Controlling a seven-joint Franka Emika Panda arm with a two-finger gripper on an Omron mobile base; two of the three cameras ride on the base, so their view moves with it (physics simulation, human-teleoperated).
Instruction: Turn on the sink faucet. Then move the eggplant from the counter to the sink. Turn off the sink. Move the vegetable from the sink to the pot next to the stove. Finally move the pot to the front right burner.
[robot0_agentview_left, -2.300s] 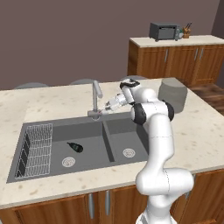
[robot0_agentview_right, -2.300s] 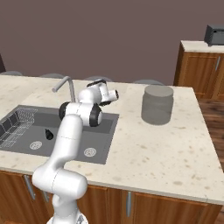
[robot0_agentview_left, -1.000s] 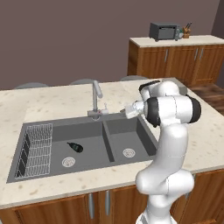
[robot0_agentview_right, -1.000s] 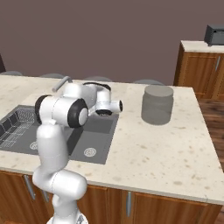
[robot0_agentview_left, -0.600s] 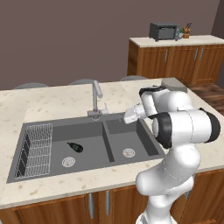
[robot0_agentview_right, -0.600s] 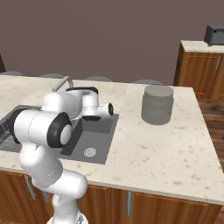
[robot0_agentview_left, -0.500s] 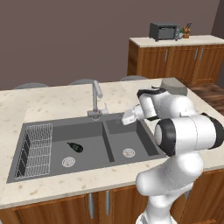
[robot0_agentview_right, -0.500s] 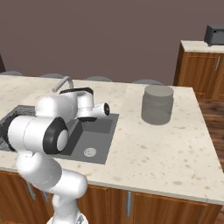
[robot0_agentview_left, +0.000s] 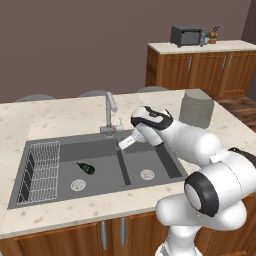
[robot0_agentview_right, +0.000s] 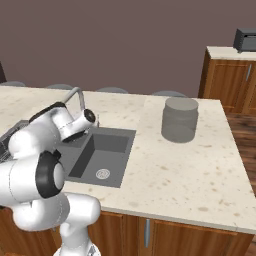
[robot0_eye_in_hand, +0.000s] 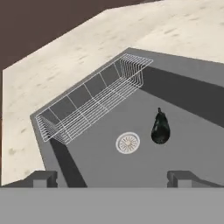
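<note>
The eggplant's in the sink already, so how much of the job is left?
Done: the eggplant lies in the sink's left basin. In hand: the open end effector hangs empty over the sink beside the faucet. Left: lifting the eggplant out into the pot.

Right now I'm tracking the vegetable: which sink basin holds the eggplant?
The basin with the wire rack, left of the divider in the left base view: the eggplant lies beside its drain.

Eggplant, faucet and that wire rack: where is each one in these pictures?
eggplant (robot0_eye_in_hand: 160, 127): hand view, on its dark body.
faucet (robot0_agentview_left: 107, 108): left base view, on its upright stem.
wire rack (robot0_agentview_left: 42, 164): left base view, on its wire floor.
</note>
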